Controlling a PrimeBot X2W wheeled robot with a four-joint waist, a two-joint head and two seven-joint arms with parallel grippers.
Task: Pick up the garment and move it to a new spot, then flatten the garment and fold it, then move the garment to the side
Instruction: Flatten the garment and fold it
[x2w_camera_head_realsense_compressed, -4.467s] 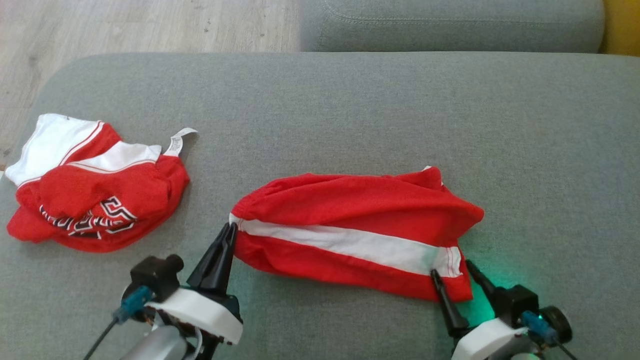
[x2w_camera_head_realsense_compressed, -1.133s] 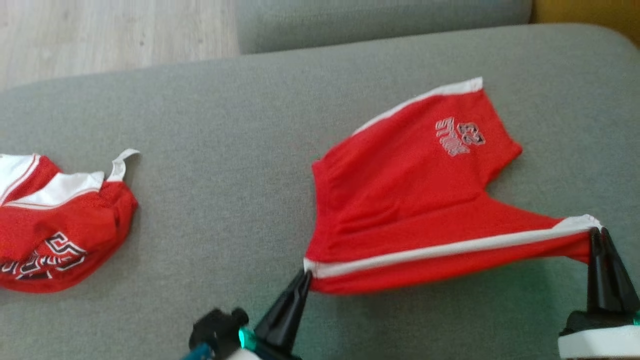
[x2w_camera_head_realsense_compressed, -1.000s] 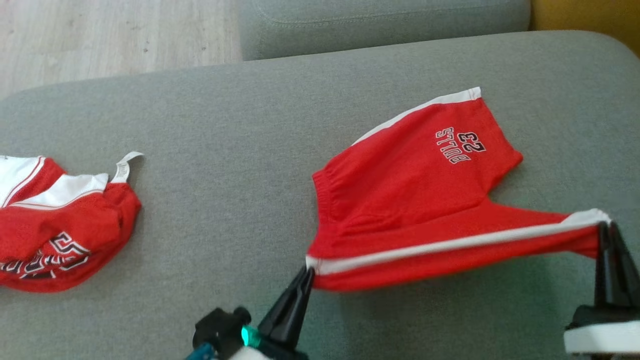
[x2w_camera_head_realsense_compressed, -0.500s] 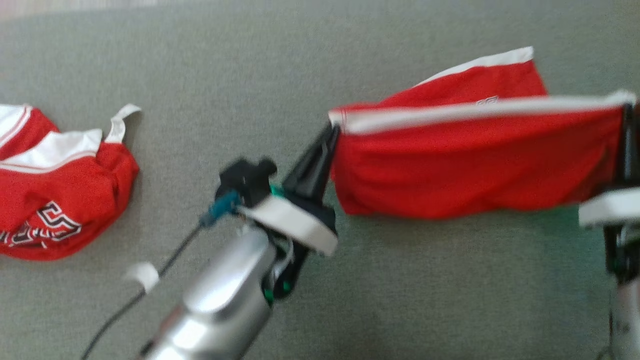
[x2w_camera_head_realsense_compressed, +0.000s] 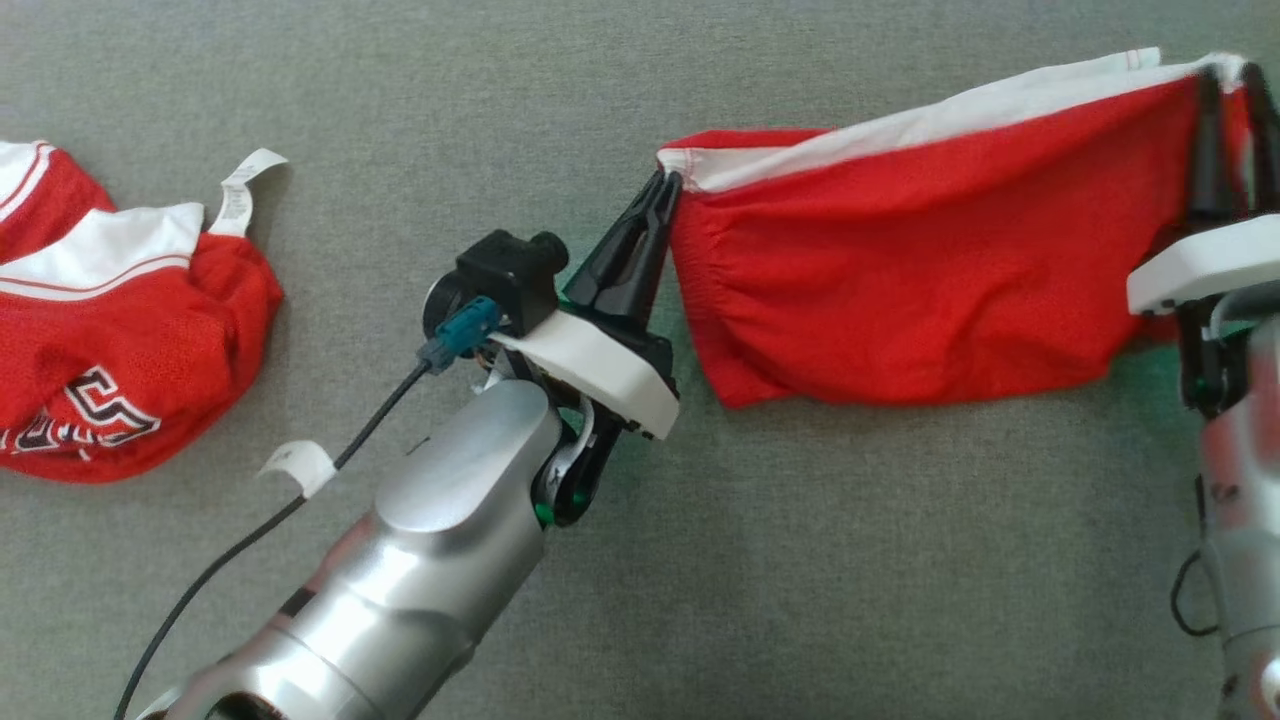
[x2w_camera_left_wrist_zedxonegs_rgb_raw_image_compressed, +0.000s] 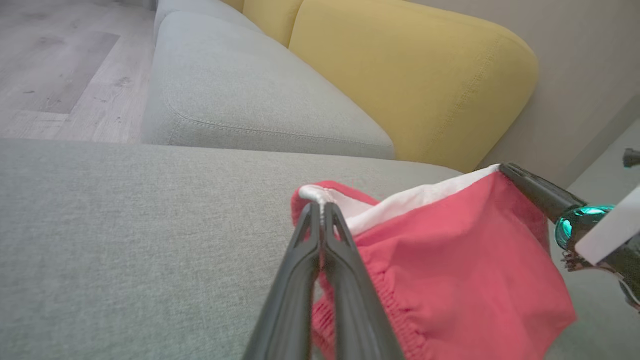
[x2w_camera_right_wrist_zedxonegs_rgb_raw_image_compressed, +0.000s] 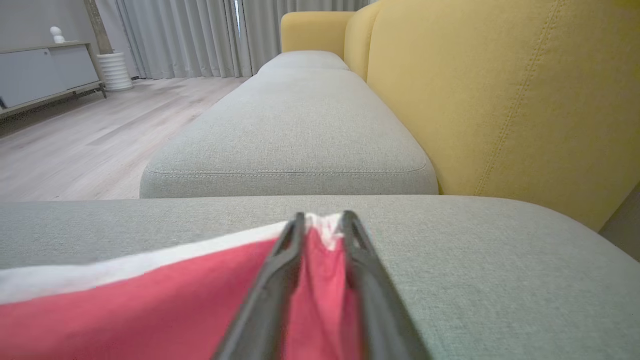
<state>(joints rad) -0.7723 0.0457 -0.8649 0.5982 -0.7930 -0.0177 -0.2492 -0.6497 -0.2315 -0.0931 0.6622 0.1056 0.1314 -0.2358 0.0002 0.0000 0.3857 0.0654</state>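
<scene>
L claw (x2w_camera_head_realsense_compressed: 662, 195) clamped on shorts (x2w_camera_head_realsense_compressed: 920, 290) waist corner | my R claw (x2w_camera_head_realsense_compressed: 1227, 80) opening at hem corner | long axis runs L–R btwn claws, hanging above sofa (x2w_camera_head_realsense_compressed: 600, 80)

We see a grey sofa cushion (x2w_camera_head_realsense_compressed: 700, 560) with a crumpled red-and-white jersey (x2w_camera_head_realsense_compressed: 120, 330) lying at its left.
</scene>
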